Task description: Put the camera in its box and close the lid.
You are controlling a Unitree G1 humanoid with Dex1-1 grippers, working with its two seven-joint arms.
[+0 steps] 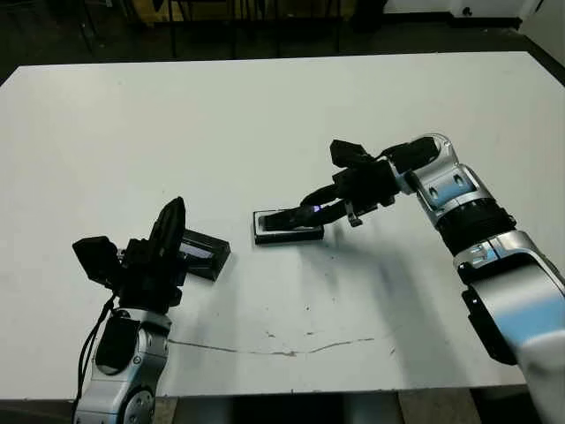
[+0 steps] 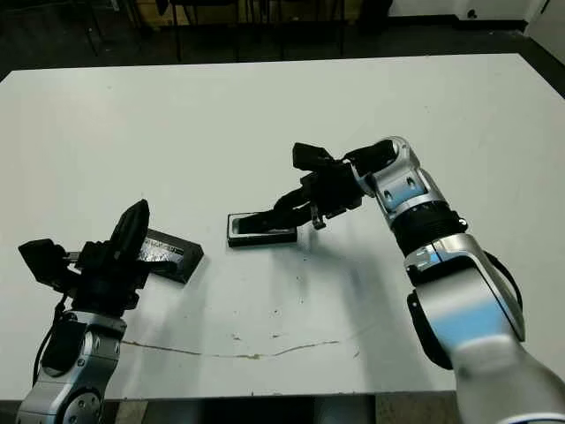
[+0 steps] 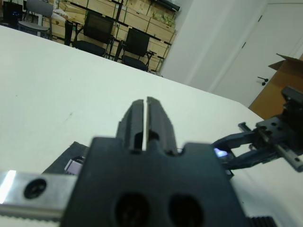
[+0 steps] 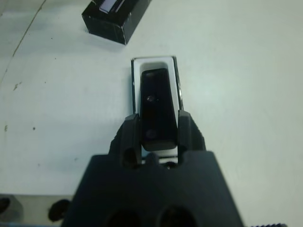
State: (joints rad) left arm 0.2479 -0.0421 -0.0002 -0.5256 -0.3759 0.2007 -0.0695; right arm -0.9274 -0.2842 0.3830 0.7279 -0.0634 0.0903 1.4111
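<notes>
camera point(image 4: 155, 108) sat pinched between the two black fingers of the right gripper point(image 4: 157, 130), which closed on its long sides near one end, as seen in the right wrist view. the slim black bar lay lengthwise over the white lining of the box point(image 4: 136, 75), its far end inside the tray; whether it rested fully on the lining could not be told. a small bluish-purple glint showed at the gripper's tips in the head views.

in the left eye view the box point(image 1: 287, 233) stood at the centre of the frame on the white table point(image 1: 265, 115), with the right arm reaching in from the right side of the frame and its gripper point(image 1: 305, 212) low over the tray.

the lid point(image 1: 205, 254) lay left of centre, well apart from the box, a pale glossy strip showing on its face. the left gripper point(image 1: 174, 216) stood in the lower left of the frame, just beside the lid and partly in front of it; whether it touched the lid could not be told. the left wrist view showed its fingers point(image 3: 136, 120) drawn almost together, only a thin slit between them, with nothing held.

a thin dark scratch point(image 1: 282, 351) ran across the table near the bottom of the frame.
</notes>
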